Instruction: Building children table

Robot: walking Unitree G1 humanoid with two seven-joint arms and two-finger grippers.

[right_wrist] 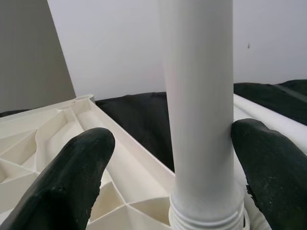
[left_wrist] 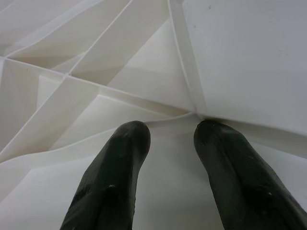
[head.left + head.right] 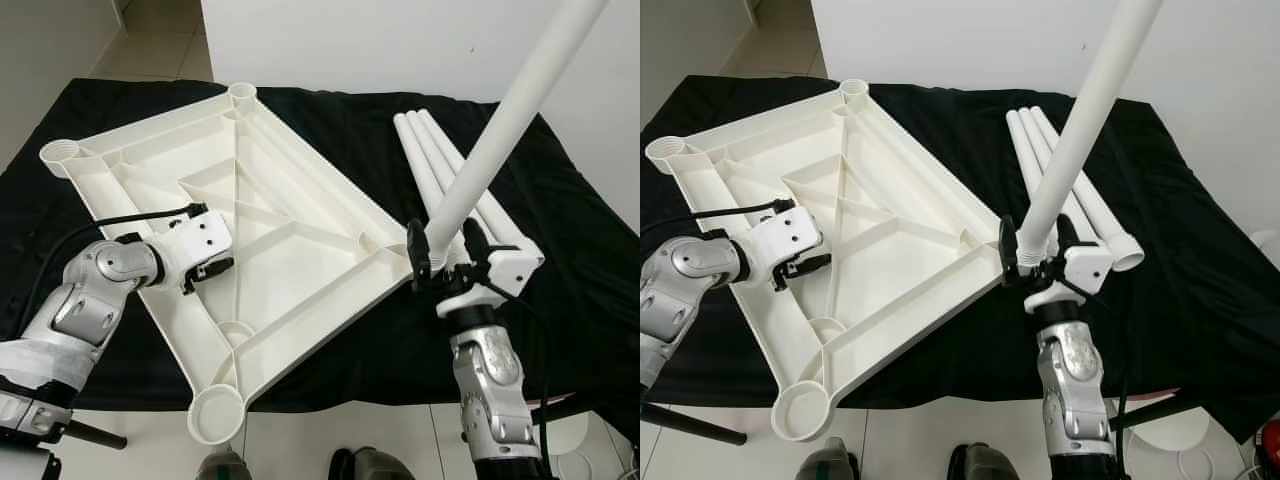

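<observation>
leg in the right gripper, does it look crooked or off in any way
No. The leg stands about upright where its threaded end meets the corner socket of the upturned tabletop. The right gripper brackets it; the left gripper rests on the tabletop's ribs. Three spare legs lie flat alongside.

White tabletop (image 3: 250, 230) upside down, leg (image 3: 500, 135) upright in corner

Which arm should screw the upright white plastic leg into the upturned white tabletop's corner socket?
Right. Its hand brackets the upright white plastic leg above the tabletop corner socket.
</observation>
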